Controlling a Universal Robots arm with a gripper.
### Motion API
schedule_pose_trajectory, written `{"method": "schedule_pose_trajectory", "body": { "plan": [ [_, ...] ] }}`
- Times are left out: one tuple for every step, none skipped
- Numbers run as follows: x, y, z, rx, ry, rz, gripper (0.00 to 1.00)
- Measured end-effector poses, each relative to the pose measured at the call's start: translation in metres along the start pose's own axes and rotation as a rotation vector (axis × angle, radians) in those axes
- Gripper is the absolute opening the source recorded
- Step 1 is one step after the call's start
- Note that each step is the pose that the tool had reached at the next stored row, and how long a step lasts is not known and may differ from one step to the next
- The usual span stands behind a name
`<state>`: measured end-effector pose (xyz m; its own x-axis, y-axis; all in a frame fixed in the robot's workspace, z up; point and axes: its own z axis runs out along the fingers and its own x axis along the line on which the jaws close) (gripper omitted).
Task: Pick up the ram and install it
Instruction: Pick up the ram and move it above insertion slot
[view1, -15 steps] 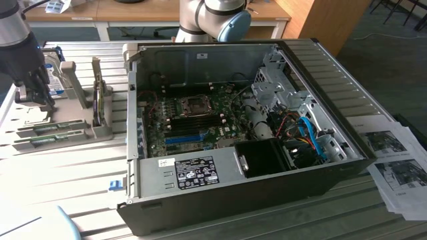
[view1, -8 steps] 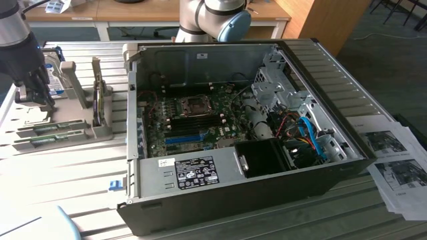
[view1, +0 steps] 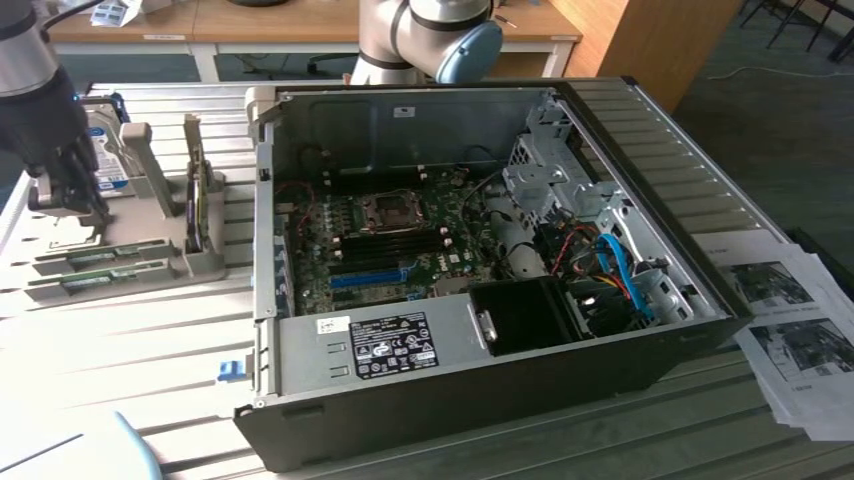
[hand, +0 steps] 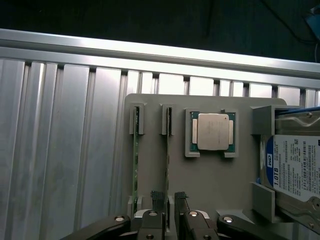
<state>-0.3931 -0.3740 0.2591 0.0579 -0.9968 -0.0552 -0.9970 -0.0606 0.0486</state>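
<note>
Two thin green ram sticks stand on edge in slots of a grey holder (hand: 210, 200). One ram stick (hand: 135, 160) is farther from the CPU, the other ram stick (hand: 167, 150) is nearer to it. My gripper (hand: 169, 196) hangs open well above the nearer stick's middle, one black fingertip on each side of it, touching nothing. In the exterior view the gripper (view1: 64, 200) is at the far left over the holder, and the sticks (view1: 100, 260) lie below it. The open computer case (view1: 467, 270) sits mid-table with its motherboard (view1: 387, 245) exposed.
A CPU chip (hand: 213, 131) sits in the holder beside the sticks, and a hard drive (hand: 295, 167) with a blue-white label stands past it. The holder rests on a ribbed aluminium table (hand: 65, 150). Printed papers (view1: 787, 320) lie at the exterior view's right.
</note>
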Motion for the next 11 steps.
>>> {"method": "schedule_pose_trajectory", "body": {
  "plan": [
    [0.001, 0.0001, -0.0001, -0.0001, 0.0002, 0.0, 0.22],
    [0.002, 0.0002, -0.0002, -0.0001, 0.0004, 0.0, 0.22],
    [0.004, 0.0002, -0.0002, -0.0001, 0.0005, 0.0, 0.22],
    [0.005, 0.0003, -0.0003, -0.0001, 0.0007, 0.0, 0.22],
    [0.007, 0.0004, -0.0004, -0.0001, 0.0009, 0.0, 0.22],
    [0.008, 0.0005, -0.0005, -0.0002, 0.0011, 0.0, 0.22],
    [0.009, 0.0005, -0.0005, -0.0001, 0.0013, 0.001, 0.22],
    [0.011, 0.0006, -0.0006, -0.0001, 0.0015, 0.001, 0.22],
    [0.012, 0.0007, -0.0007, -0.0002, 0.0017, 0.001, 0.22],
    [0.013, 0.0008, -0.0007, -0.0001, 0.002, 0.001, 0.22],
    [0.015, 0.0009, -0.0008, -0.0001, 0.0024, 0.001, 0.22]
  ]
}}
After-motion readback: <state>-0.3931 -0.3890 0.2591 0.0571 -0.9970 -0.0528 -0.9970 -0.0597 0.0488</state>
